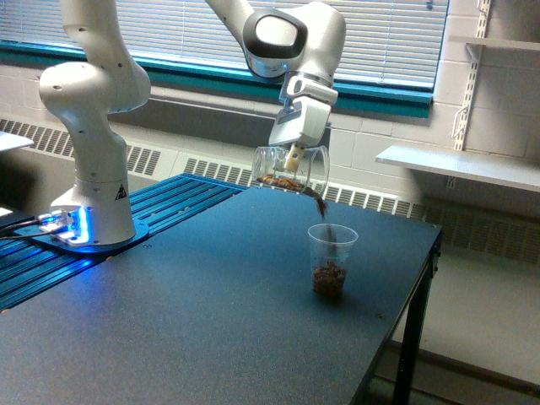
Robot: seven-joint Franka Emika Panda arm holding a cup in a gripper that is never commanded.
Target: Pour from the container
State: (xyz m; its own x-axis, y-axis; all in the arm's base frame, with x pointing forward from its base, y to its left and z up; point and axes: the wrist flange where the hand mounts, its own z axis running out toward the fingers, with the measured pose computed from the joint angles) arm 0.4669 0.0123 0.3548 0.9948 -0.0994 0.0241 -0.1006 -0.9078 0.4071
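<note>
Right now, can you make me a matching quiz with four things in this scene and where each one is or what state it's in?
Things:
1. container
2. plastic cup
3. brown granules
4. robot base

States or places:
A. standing upright on the dark table
B. lit blue at the exterior view's left
C. tipped on its side in the claw
D. piled in the cup's bottom

Pairs: 1-C, 2-A, 3-D, 4-B
</note>
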